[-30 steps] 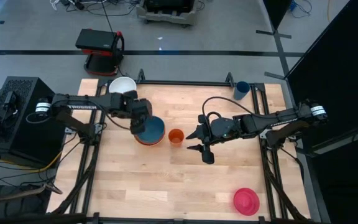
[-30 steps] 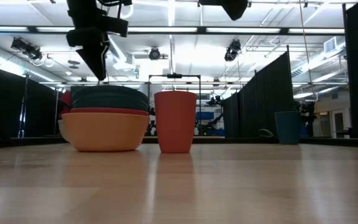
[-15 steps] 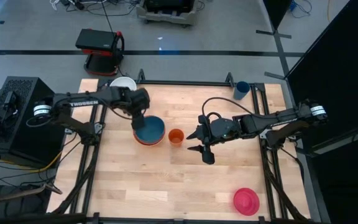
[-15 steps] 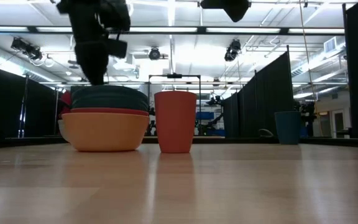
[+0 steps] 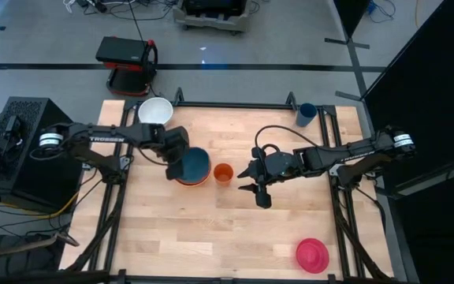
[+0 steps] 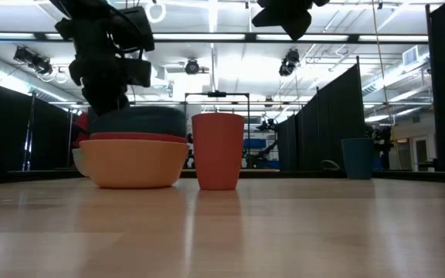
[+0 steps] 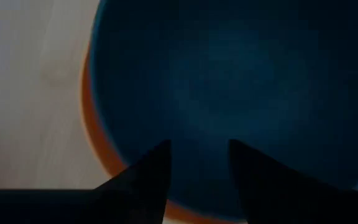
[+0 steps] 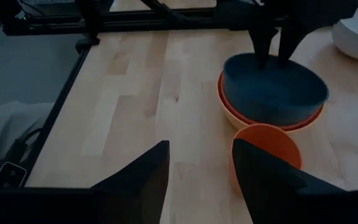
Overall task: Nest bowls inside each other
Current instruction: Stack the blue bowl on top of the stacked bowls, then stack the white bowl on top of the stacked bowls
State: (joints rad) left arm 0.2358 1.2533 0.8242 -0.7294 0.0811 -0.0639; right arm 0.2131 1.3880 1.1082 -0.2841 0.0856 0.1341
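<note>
A teal-blue bowl (image 5: 196, 164) sits nested in a red bowl (image 6: 134, 137), which sits in an orange bowl (image 6: 134, 164), left of the table's centre. My left gripper (image 5: 174, 168) points steeply down at the teal-blue bowl's left rim, its fingers open (image 7: 197, 168). A white bowl (image 5: 155, 110) stands upright at the far left. A magenta-pink bowl (image 5: 313, 255) stands upright at the near right. My right gripper (image 5: 244, 179) hovers open to the right of the small orange cup (image 5: 224, 173). My left gripper comes at the teal-blue bowl's rim (image 8: 272, 61) on the table's left side from above. Both fingertips (image 8: 263, 50) stand side by side along that rim. I cannot tell whether they touch it.
The small orange cup stands upright close beside the stack's right side. A dark-blue cup (image 5: 307, 114) stands at the far right edge. Bare wood lies across the near half of the table. The black frame rails (image 5: 235, 104) border the tabletop.
My left gripper has come down toward the left rim of the teal-blue bowl and tipped to point more steeply downward. The bowls and cups stand where they were.
</note>
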